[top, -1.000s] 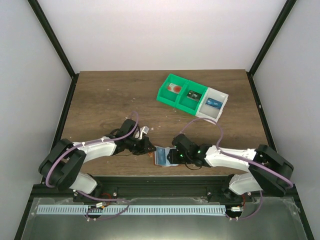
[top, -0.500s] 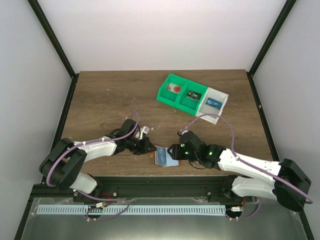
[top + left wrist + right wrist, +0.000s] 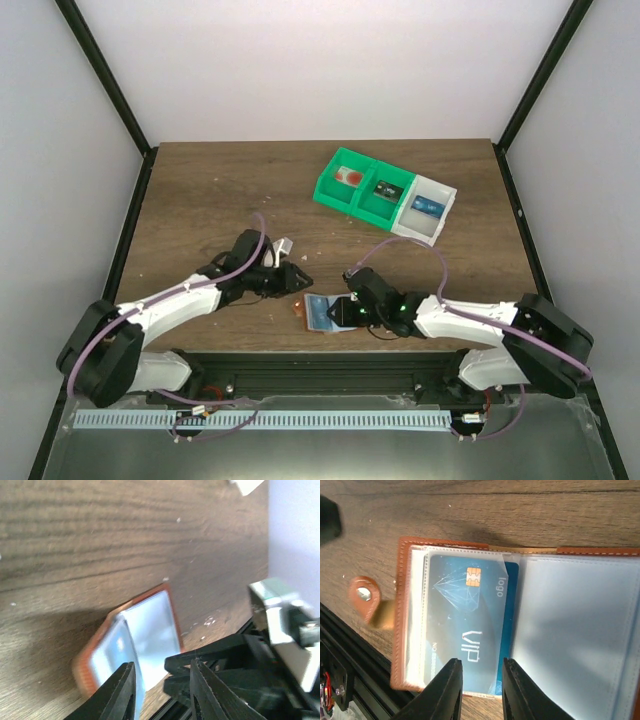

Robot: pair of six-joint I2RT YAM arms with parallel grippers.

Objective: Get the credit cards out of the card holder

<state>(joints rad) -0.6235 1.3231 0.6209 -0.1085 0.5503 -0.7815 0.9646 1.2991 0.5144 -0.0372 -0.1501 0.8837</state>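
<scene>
The card holder (image 3: pixel 318 313) lies open near the table's front edge, reddish-brown with pale blue-grey panels. In the right wrist view a blue credit card (image 3: pixel 465 620) marked VIP sits in the clear sleeve of the card holder (image 3: pixel 402 610). My right gripper (image 3: pixel 480 680) hovers just over the card's lower edge, its jaws a narrow gap apart with nothing pinched. The right gripper (image 3: pixel 341 312) is at the holder's right side. My left gripper (image 3: pixel 299 281) is up-left of the holder, apart from it. In the left wrist view, the left gripper (image 3: pixel 162 682) is open above the card holder (image 3: pixel 150 625).
A green-and-white compartment tray (image 3: pixel 372 210) stands at the back right, with a card in each of its three compartments. A small white piece is mounted on the left arm. The black front rail (image 3: pixel 300 362) runs just below the holder. The holder's snap tab (image 3: pixel 364 596) sticks out sideways.
My left gripper has opened, let go of the holder's left side and drawn back from it. The right gripper has moved onto the holder and narrowed its jaws.
</scene>
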